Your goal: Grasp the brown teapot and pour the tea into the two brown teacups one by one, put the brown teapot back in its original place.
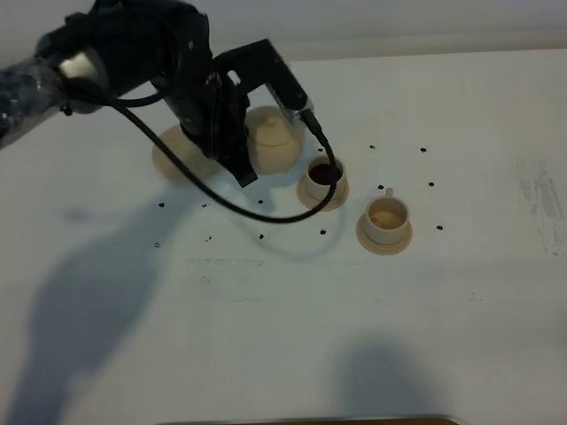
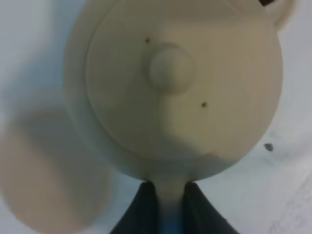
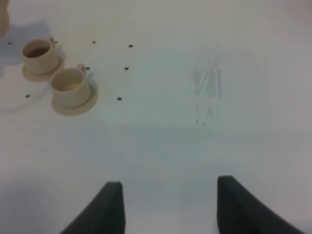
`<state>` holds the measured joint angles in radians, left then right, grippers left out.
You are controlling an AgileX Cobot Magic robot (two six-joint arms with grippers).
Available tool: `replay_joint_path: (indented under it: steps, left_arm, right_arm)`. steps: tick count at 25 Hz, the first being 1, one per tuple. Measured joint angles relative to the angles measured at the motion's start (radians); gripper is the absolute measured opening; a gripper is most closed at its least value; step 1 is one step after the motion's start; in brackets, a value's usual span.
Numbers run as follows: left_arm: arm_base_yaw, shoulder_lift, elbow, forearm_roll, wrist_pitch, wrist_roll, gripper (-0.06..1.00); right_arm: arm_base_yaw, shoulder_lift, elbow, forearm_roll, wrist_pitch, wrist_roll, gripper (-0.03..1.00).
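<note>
Clamping the brown teapot point(image 2: 195, 122) handle, left jaws, near tea-filled teacup point(image 1: 323, 177).

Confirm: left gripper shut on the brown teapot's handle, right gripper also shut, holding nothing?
Not quite. The right gripper is open, jaws wide apart, holding nothing: right wrist view. The left gripper is shut on the handle of the brown teapot.

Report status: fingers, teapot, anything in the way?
Left fingers shut on brown teapot handle, beside the cup with dark tea. Cable loops near that cup. Second cup pale inside. Right fingers open, empty.
</note>
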<state>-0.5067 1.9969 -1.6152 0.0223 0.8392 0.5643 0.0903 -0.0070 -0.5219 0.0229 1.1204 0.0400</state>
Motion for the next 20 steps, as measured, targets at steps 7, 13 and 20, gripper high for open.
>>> replay_joint_path:
  steps: [7,13,20]
  left_arm:
    - [-0.024,-0.012,0.0,-0.004,-0.082,0.457,0.08]
    - [-0.041,0.063,-0.005,-0.002,-0.213,0.62,0.08]
    - [-0.081,0.149,-0.102,0.002,-0.248,0.741,0.08]
  right_arm:
    - [0.0,0.0,0.0,0.0,0.0,0.0,0.44]
    - [0.0,0.0,0.0,0.0,0.0,0.0,0.44]
    - [0.0,0.0,0.0,0.0,0.0,0.0,0.44]
